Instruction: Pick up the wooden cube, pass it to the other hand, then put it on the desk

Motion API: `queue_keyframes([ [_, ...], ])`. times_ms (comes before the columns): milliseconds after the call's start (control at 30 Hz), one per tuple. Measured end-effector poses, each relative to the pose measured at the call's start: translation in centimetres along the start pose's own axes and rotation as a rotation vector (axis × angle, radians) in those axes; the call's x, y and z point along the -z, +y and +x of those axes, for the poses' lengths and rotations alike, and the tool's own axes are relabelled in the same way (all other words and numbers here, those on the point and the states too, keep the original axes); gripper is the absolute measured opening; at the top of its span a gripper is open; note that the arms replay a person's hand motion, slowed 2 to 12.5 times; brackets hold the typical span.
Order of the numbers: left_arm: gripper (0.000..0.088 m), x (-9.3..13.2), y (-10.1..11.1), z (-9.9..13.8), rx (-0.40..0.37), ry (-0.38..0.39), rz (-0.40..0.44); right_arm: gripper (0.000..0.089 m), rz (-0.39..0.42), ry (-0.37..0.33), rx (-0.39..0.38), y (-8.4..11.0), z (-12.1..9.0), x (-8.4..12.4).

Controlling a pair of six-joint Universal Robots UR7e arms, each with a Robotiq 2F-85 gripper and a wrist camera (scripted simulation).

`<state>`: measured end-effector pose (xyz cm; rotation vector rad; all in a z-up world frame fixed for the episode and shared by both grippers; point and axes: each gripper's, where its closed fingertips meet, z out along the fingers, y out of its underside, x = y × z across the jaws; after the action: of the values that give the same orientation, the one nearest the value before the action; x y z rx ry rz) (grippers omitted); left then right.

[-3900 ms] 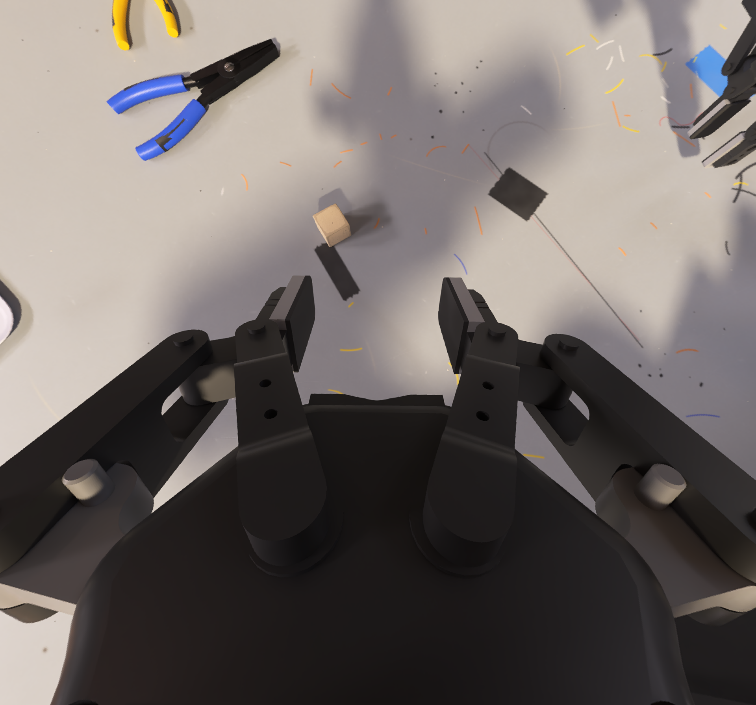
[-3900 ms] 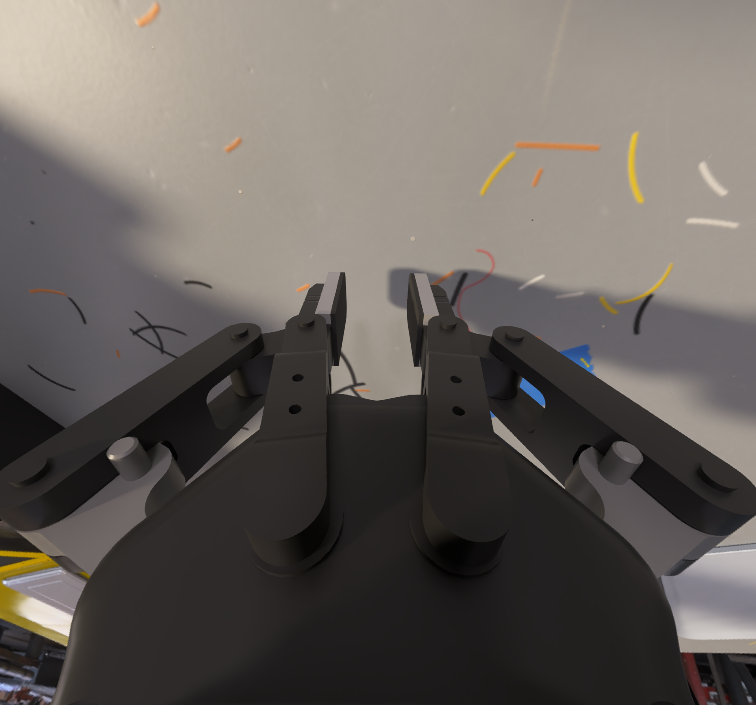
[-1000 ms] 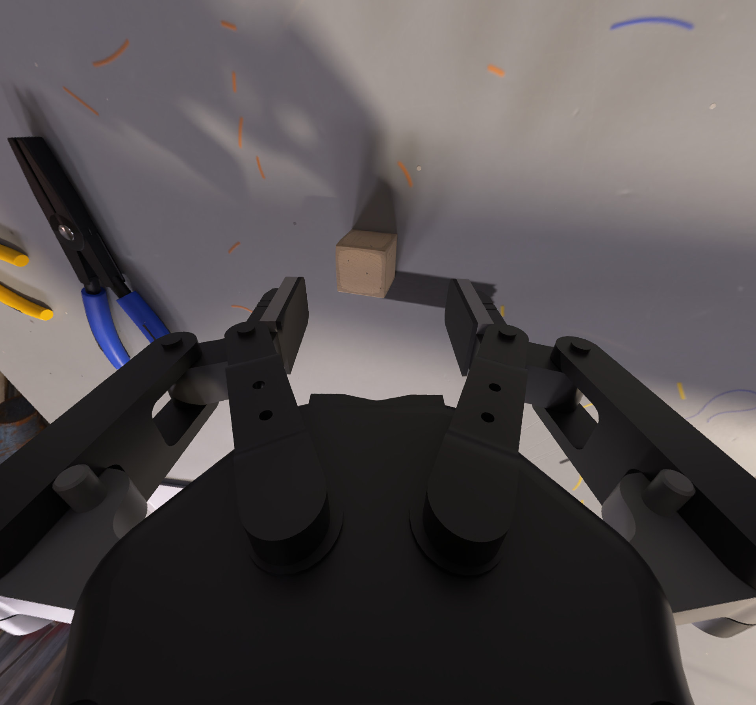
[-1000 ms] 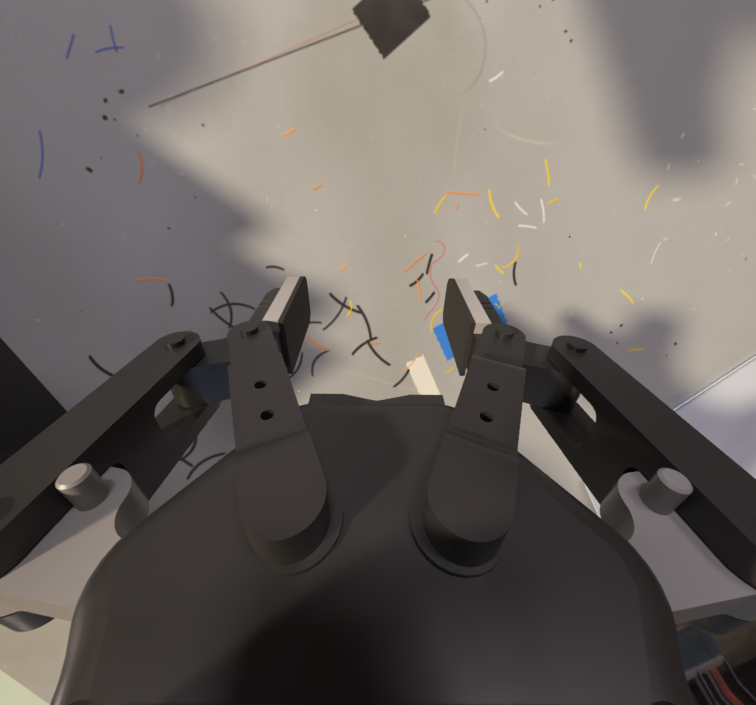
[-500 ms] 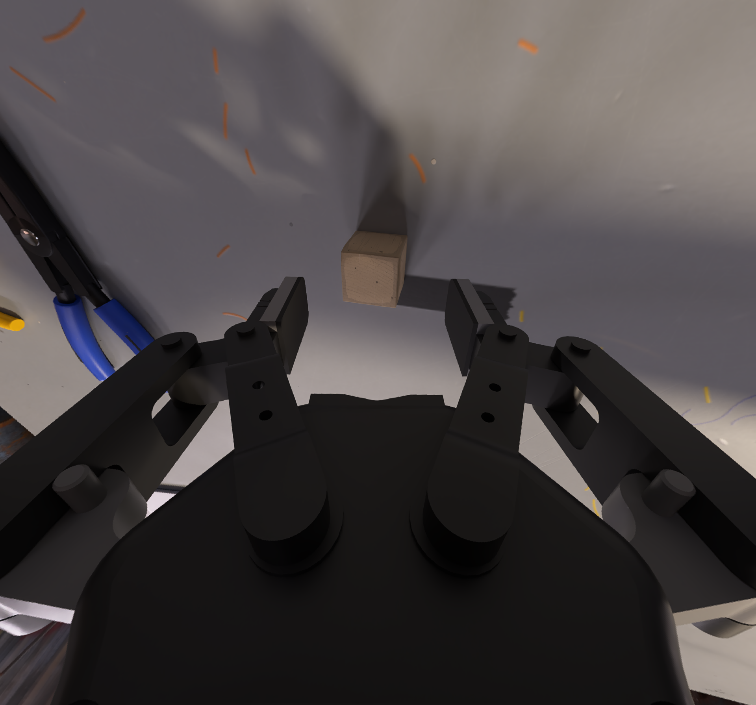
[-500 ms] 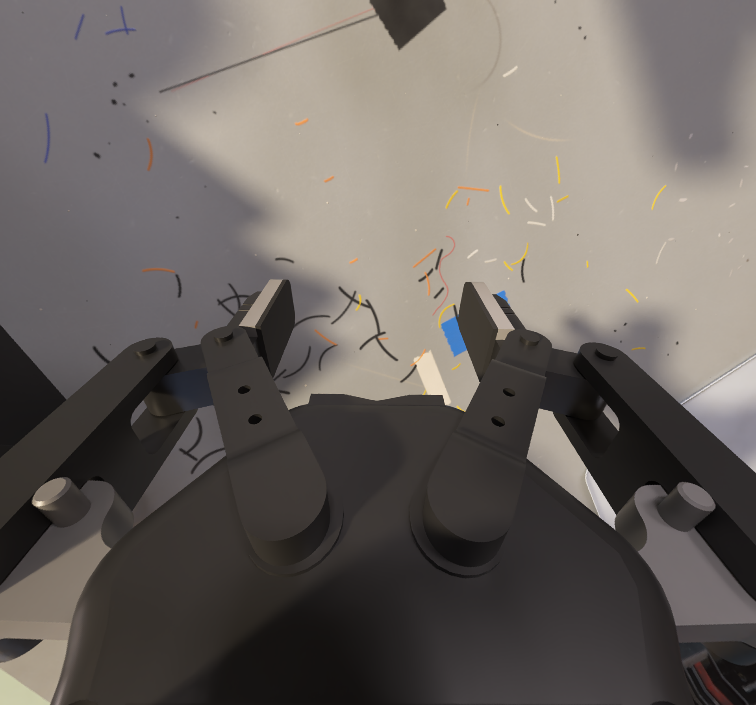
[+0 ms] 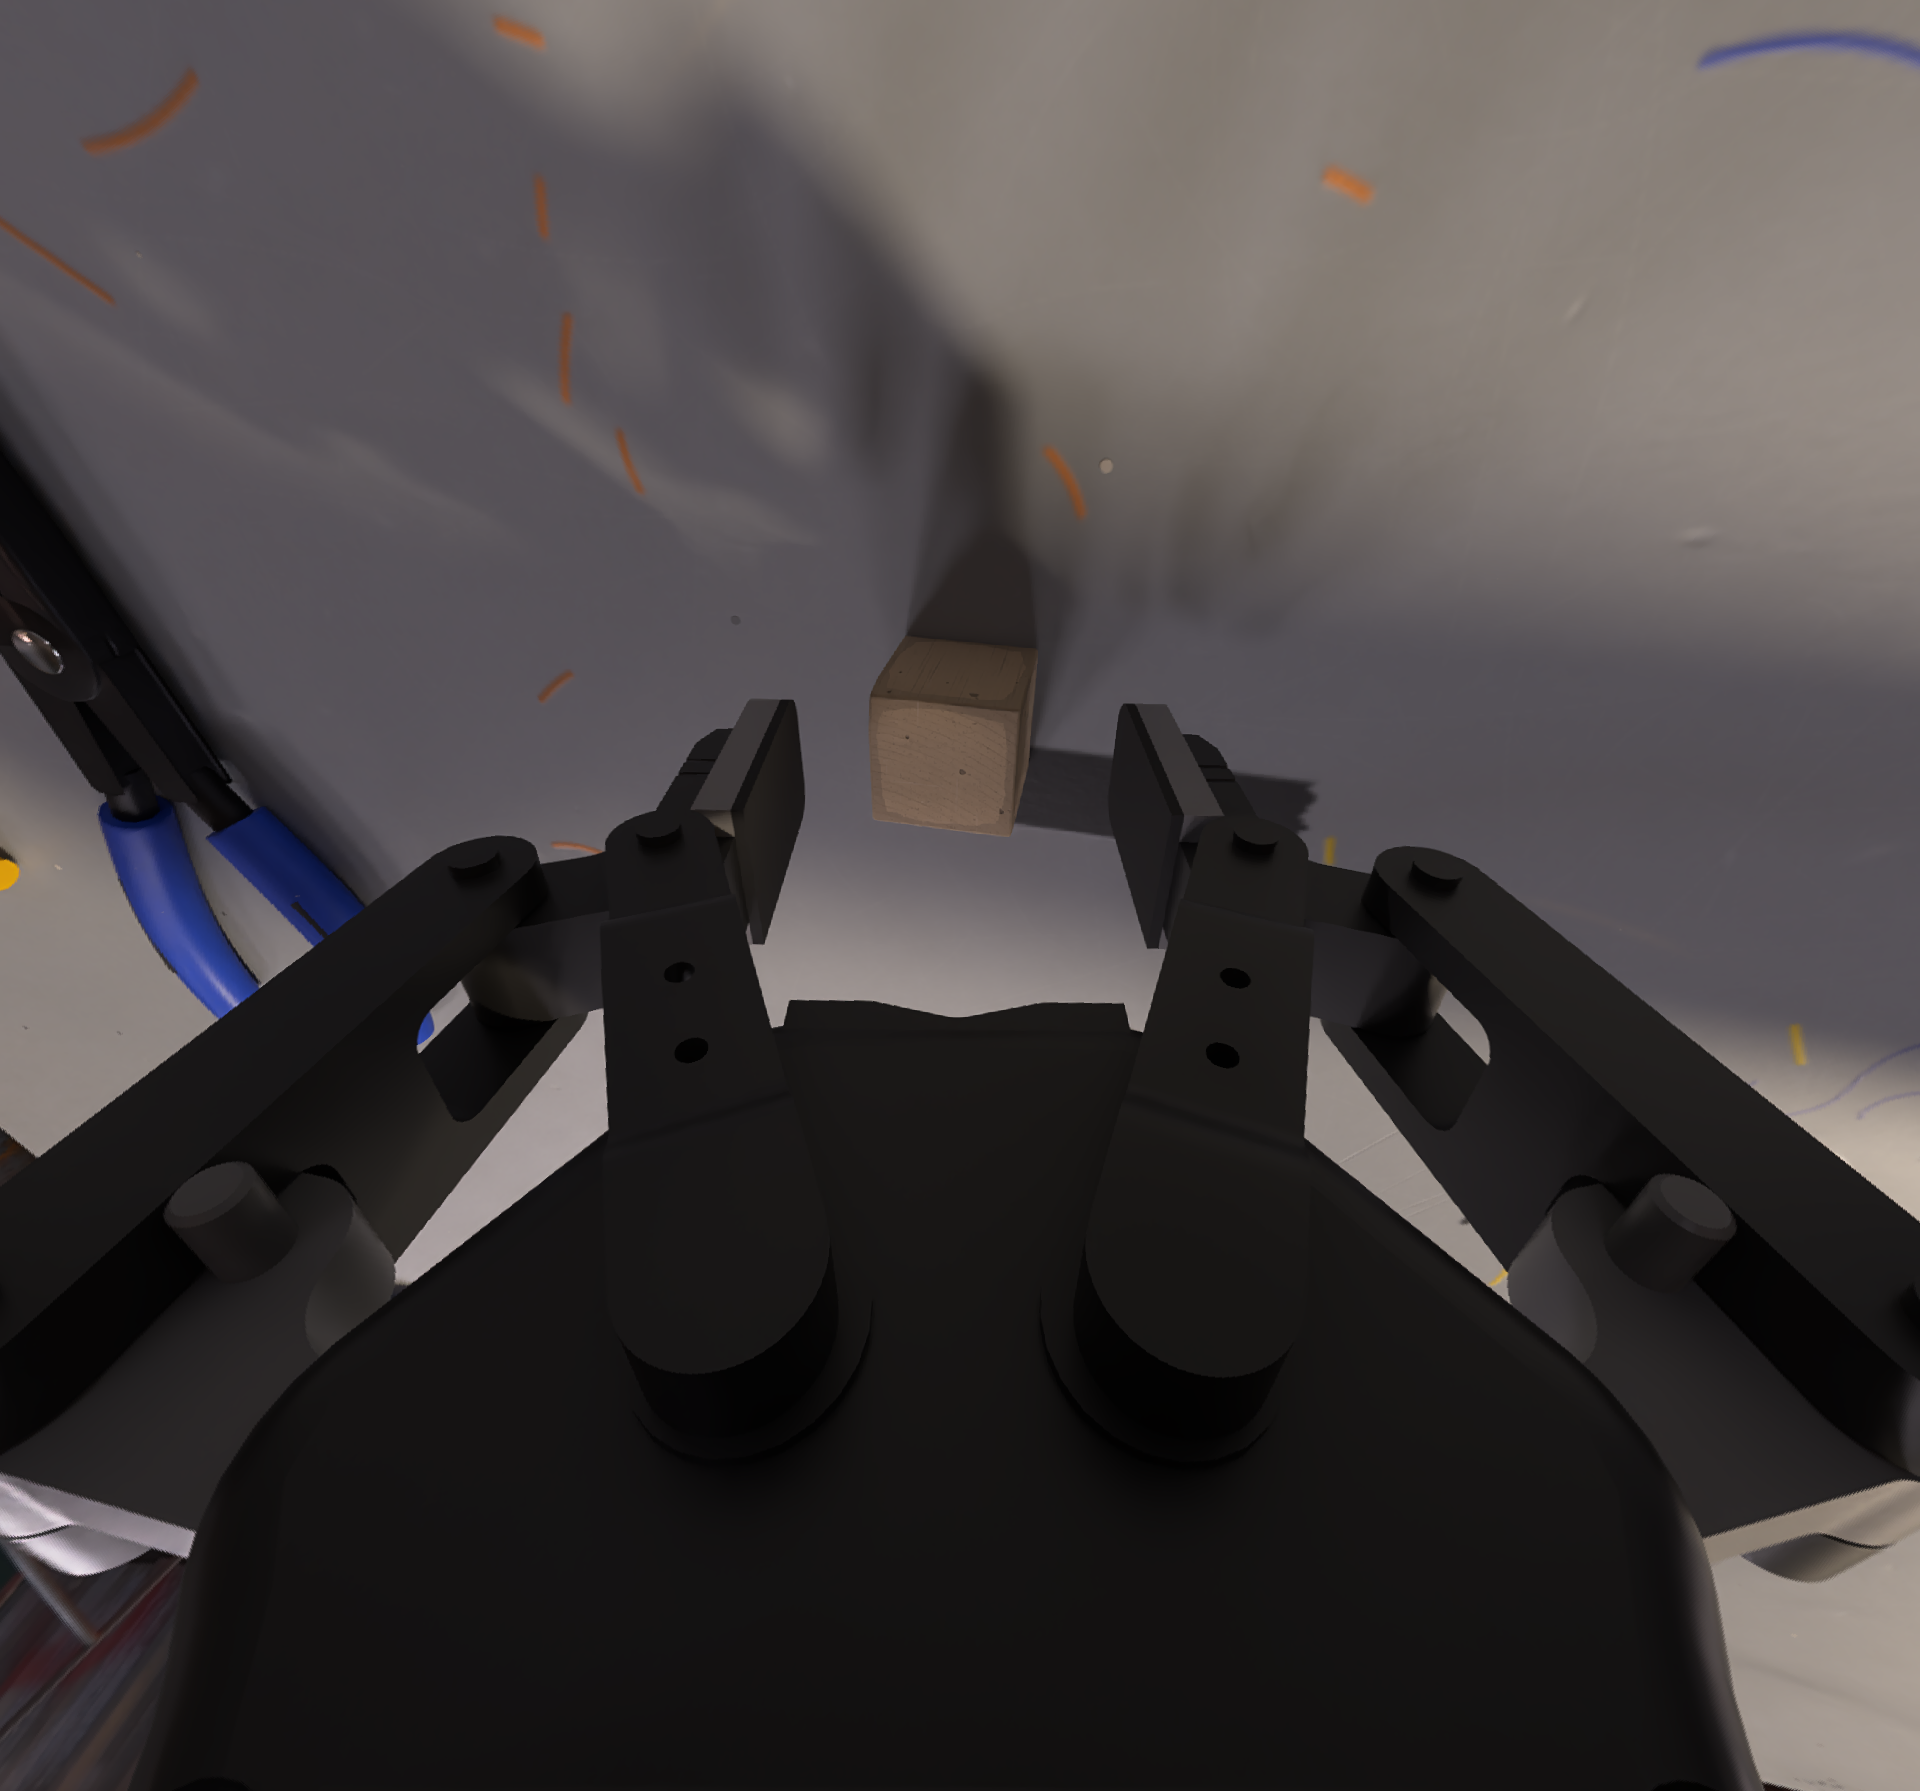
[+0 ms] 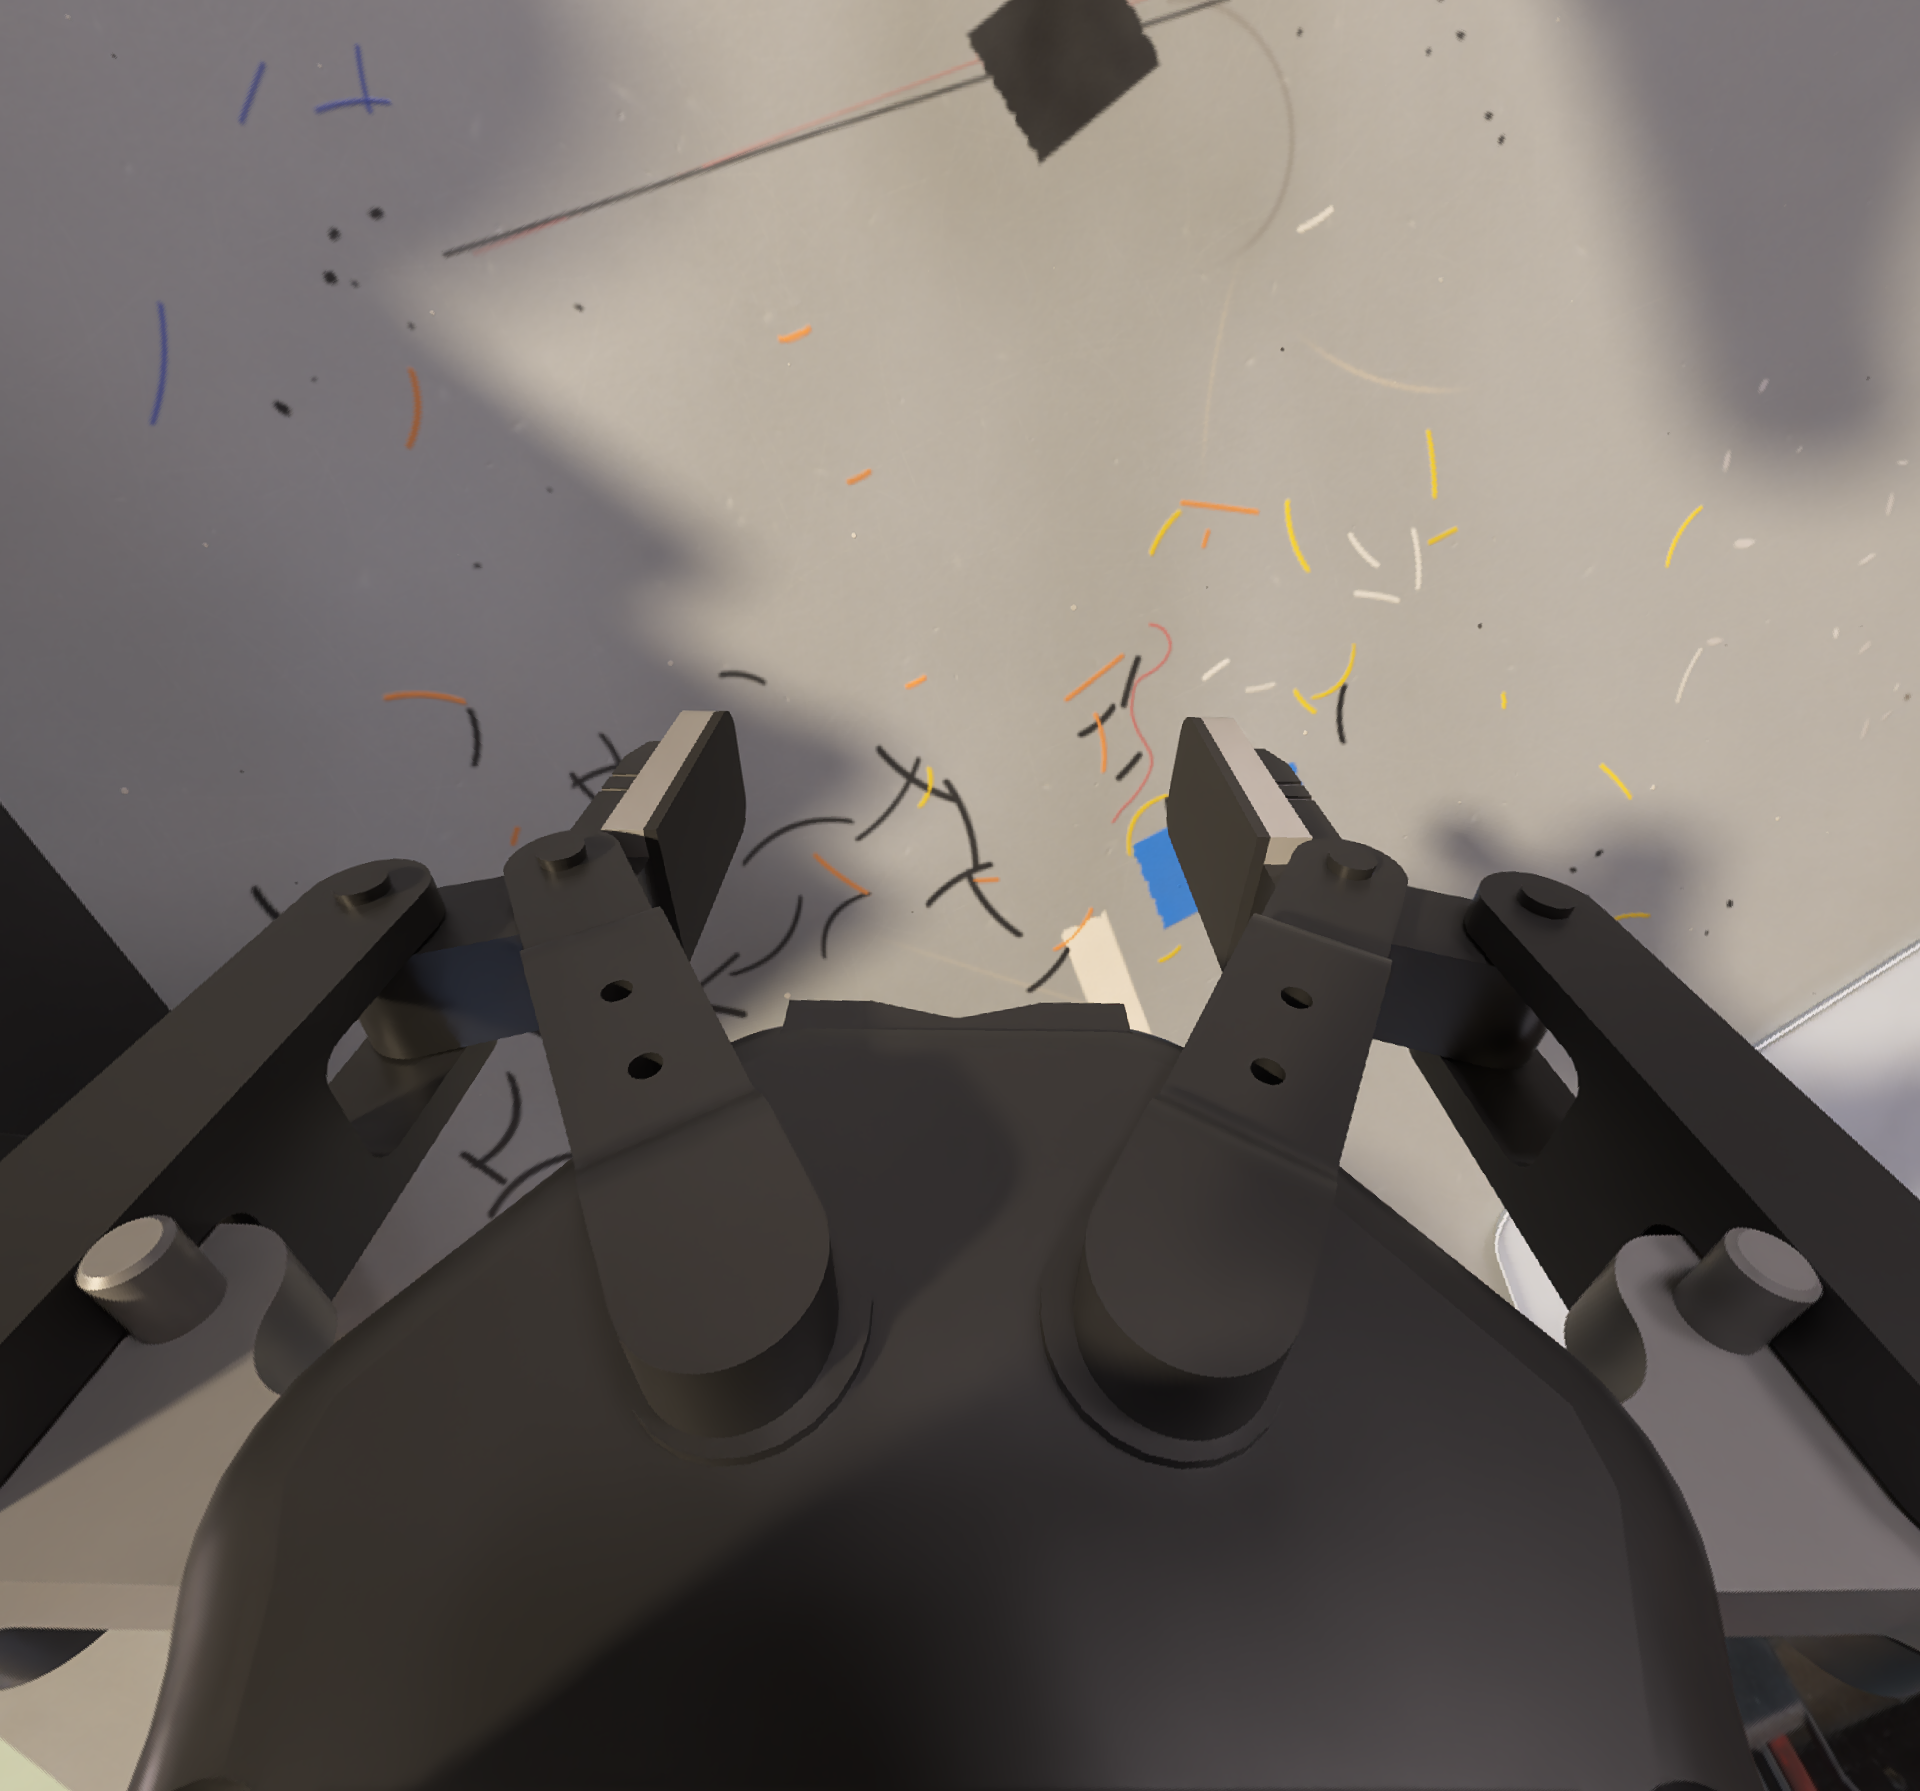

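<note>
Both fingers of the left gripper [image 7: 956, 806] stand wide apart, holding nothing; the wooden cube [image 7: 951, 746] rests on the desk [image 7: 1455, 339] just ahead, centred between the tips, untouched. Right gripper [image 8: 961, 806] gapes empty over scattered wire scraps [image 8: 935, 837].

The blue-handled pliers [image 7: 197, 868] are cut off by the left edge and partly hidden behind the left tool's linkage. The blue tape scrap [image 8: 1162, 877] is half covered by a finger [image 8: 1221, 832]. The desk [image 7: 1351, 391] is blurred farther off.
</note>
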<state>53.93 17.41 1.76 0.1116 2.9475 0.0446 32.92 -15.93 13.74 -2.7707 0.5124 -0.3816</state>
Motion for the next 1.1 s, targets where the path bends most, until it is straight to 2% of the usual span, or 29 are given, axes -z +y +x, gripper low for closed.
queue_keyframes([
  [167, 0.0465, -0.2, -0.1, 0.0, -0.001, 0.004, -0.006, 0.0716, 0.001, -0.004, 0.003, -0.1, 0.0, -0.2],
  [467, 0.027, -0.3, 0.0, -0.1, -0.008, 0.007, -0.018, 0.0713, 0.008, -0.004, 0.01, -0.4, 0.0, -0.4],
  [833, 0.027, 0.2, 0.3, 0.0, 0.022, 0.022, -0.017, 0.0707, 0.018, -0.007, 0.016, -0.7, -0.1, -0.5],
  [1100, 0.027, 1.2, 0.1, 0.2, 0.063, 0.018, 0.042, 0.07, 0.027, -0.002, 0.031, -1.1, -0.3, -0.5],
])
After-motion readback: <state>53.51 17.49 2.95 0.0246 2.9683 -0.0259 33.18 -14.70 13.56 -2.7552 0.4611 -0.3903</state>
